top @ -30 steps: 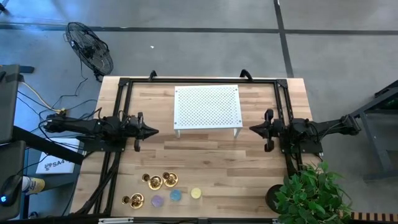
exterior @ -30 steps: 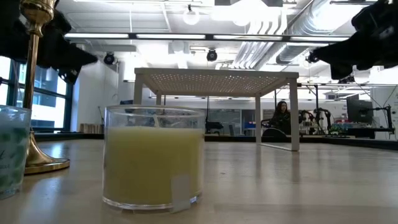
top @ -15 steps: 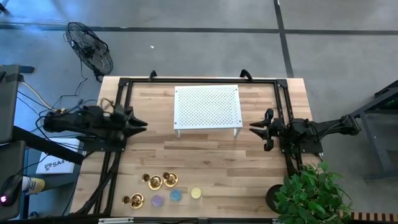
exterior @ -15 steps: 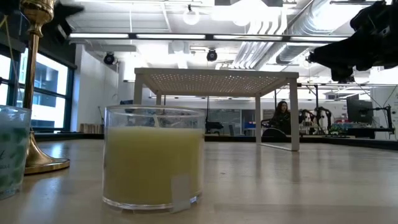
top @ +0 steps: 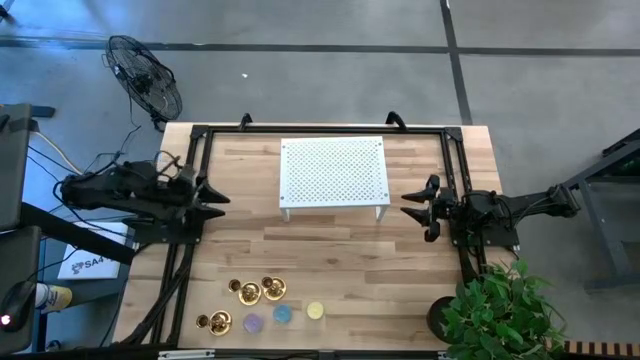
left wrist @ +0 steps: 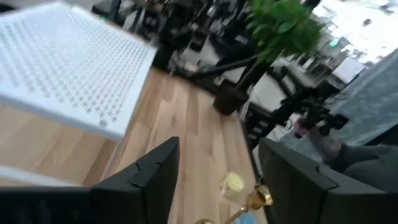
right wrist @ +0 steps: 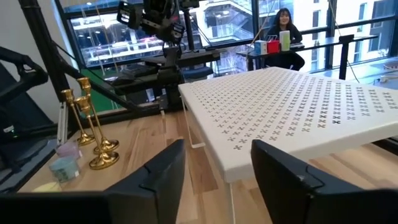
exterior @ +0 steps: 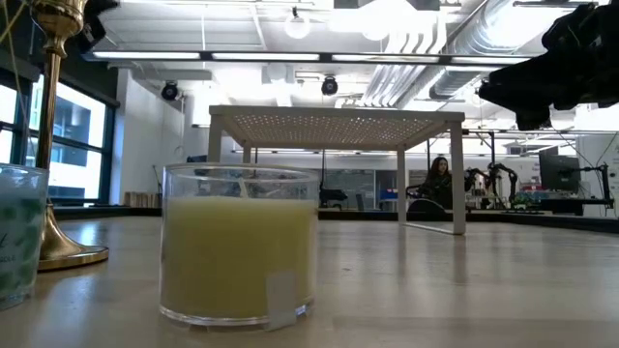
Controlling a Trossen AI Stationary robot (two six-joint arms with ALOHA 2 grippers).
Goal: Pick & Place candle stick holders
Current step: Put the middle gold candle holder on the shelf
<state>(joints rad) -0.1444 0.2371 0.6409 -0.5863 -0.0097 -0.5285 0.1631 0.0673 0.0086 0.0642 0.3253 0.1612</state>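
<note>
Three gold candle stick holders [top: 246, 292] [top: 272, 288] [top: 215, 322] stand on their round bases near the table's near left edge. The right wrist view shows them [right wrist: 93, 127] upright, and the low view shows one tall stem [exterior: 53, 145]. My left gripper [top: 222, 198] hangs open above the table's left side, far from them; its own view looks past its fingers [left wrist: 217, 180] at one holder [left wrist: 255, 199]. My right gripper [top: 405, 208] stands open at the table's right, level, facing the white shelf [top: 333, 172], with nothing between its fingers [right wrist: 217, 177].
A white perforated shelf [right wrist: 292, 112] stands on legs at the table's far middle. Purple [top: 253, 323], blue [top: 283, 314] and yellow [top: 315, 311] candles sit beside the holders; the yellow jar [exterior: 237, 246] fills the low view. A potted plant [top: 495, 310] stands at the near right corner.
My left gripper has risen and drawn back toward the table's left edge, rolling somewhat, and has opened. My right gripper has opened while staying in place. The holders and candles have not moved.
</note>
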